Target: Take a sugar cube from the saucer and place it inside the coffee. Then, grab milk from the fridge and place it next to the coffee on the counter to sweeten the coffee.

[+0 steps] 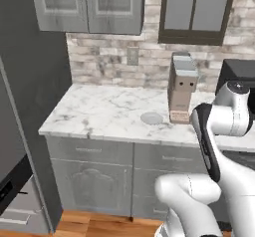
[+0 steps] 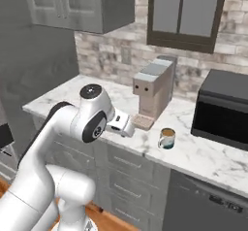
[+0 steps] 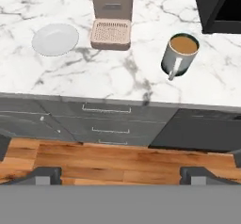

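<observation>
Coffee [image 3: 181, 54] sits on the veined marble counter [image 3: 117, 77], well ahead of the gripper [image 3: 120, 175].

Gripper's two dark finger tips stand wide apart at the bottom of the hand view, holding and touching nothing, over wood-plank floor [image 3: 117, 157]. Beyond them grey panelled drawers [image 3: 106, 119] front the counter. On it, to the right, stands the silvery cylindrical mug of brown liquid, handle toward the camera; left of it the beige coffee machine [image 3: 111, 11] with its gridded drip tray; further left the round, flat, pale saucer [image 3: 55, 39]. A black microwave [image 2: 224, 108] stands at the right.
</observation>
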